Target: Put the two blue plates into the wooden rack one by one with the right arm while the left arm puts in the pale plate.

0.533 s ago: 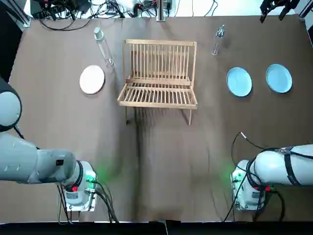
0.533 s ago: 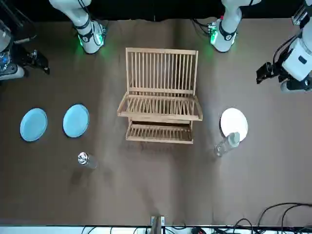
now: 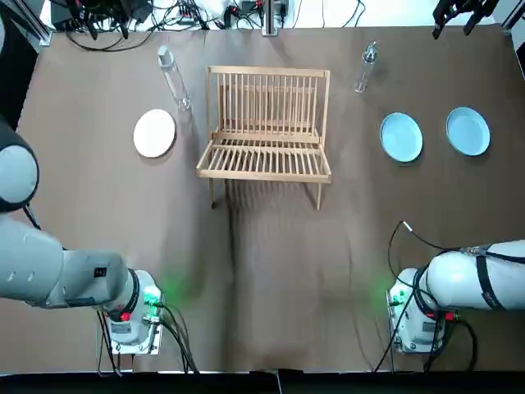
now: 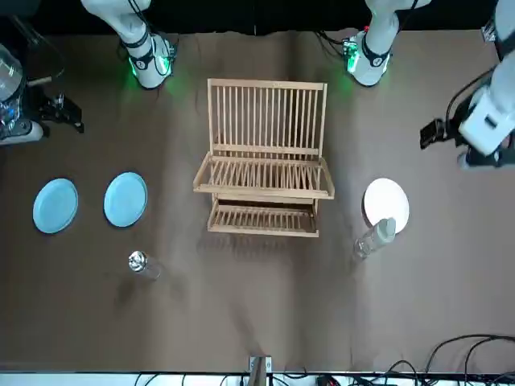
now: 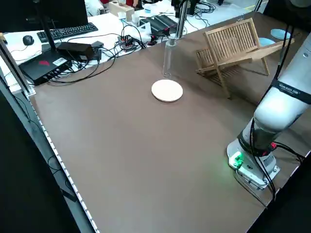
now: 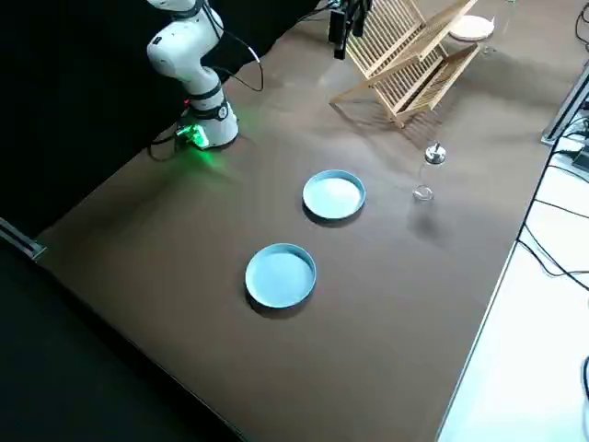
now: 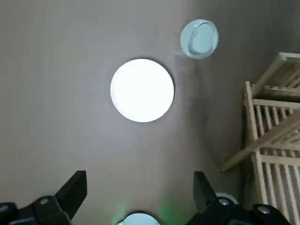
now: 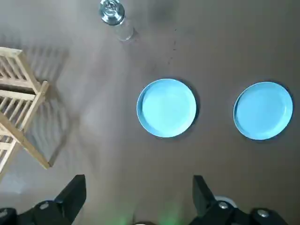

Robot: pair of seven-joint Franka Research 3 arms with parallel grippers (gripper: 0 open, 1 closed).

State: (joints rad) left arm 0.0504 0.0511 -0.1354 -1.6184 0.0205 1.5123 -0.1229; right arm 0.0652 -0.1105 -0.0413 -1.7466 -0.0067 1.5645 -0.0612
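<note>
Rack (image 3: 267, 160) bare; left gripper (image 7: 139, 183), right gripper (image 8: 139, 183) gape wide, empty; next, descend onto left pale plate (image 3: 154, 133), right blue plates (image 3: 401, 137).

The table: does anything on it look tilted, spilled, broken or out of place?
Nothing stands out. The wooden rack stands upright and empty; the pale plate, the inner blue plate and the outer blue plate lie flat on the table; the capped bottle and the glass bottle stand upright, nothing spilled.

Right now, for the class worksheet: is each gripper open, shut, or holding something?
Left gripper: open, empty, high over the table.
Right gripper: open, empty, high over the table.
</note>
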